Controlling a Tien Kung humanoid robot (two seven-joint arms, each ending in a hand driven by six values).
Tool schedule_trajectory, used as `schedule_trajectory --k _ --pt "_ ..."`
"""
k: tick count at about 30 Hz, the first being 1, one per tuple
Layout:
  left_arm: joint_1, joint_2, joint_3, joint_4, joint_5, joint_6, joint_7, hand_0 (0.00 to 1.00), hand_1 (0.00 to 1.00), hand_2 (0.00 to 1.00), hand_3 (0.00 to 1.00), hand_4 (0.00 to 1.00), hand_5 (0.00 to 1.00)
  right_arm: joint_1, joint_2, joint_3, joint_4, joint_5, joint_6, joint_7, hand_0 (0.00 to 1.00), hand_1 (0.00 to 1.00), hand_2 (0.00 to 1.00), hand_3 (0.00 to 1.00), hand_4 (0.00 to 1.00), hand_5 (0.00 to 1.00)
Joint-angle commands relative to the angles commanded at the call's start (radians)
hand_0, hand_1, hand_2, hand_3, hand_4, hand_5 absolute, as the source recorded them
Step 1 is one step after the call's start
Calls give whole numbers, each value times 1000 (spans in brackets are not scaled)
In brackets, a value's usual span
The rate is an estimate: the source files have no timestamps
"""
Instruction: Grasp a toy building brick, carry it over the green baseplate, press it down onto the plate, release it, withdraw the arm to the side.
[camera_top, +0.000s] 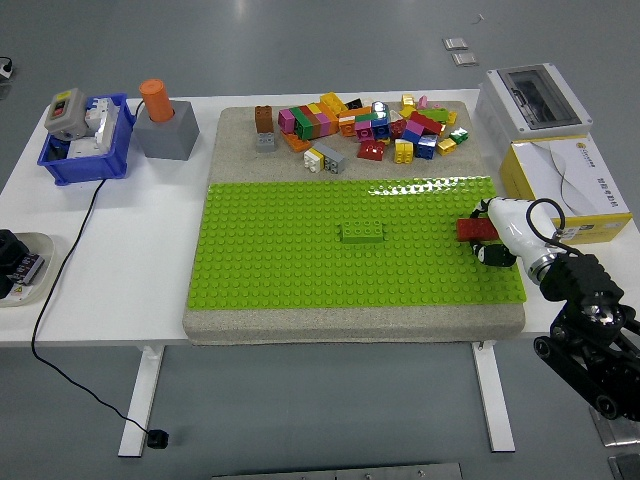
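Hovering over right edge of green studded plastic baseplate (300, 250): white-and-black right hand (497, 237), fingers curling around small red toy brick (470, 229) beneath palm. Risking misaligned studs, brick tilting or popping loose.

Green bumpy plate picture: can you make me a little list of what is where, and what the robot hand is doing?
plate: flat green studded baseplate on a grey mat
brick on plate: one green plastic brick, near the middle
loose bricks: mixed-colour pile on the mat behind the plate
right hand: white and black robot hand at the plate's right edge, on a red plastic brick
left hand: not in view
far left: blue plastic bin
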Motion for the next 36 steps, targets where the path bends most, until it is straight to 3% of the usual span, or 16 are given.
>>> schedule_trajectory --k 9,16,18,19,27,36 --pt "0 0 -2 0 2 0 0 658 614 600 705 720 160 12 -8 -11 15 5 -6 8 720 731 755 521 629 158" --pt "-1 0 -3 0 4 -2 0 658 614 599 704 721 160 62 -1 -63 11 44 8 12 719 730 755 518 646 162" --pt "-2 1 -3 0 4 -2 -1 658 614 599 704 721 160 87 13 -93 4 66 14 13 719 730 755 518 646 162" --pt "-3 1 -3 0 5 -2 -2 658 614 599 704 721 160 96 20 -104 -1 72 16 14 717 730 756 536 596 132" --pt "-8 3 2 0 2 -5 -4 658 615 599 702 722 163 163 98 -170 -70 109 26 16 716 729 759 539 594 134" --pt "-7 5 2 0 0 -6 -2 658 614 601 704 724 166 173 123 -175 -106 115 26 18 715 734 761 559 593 137"
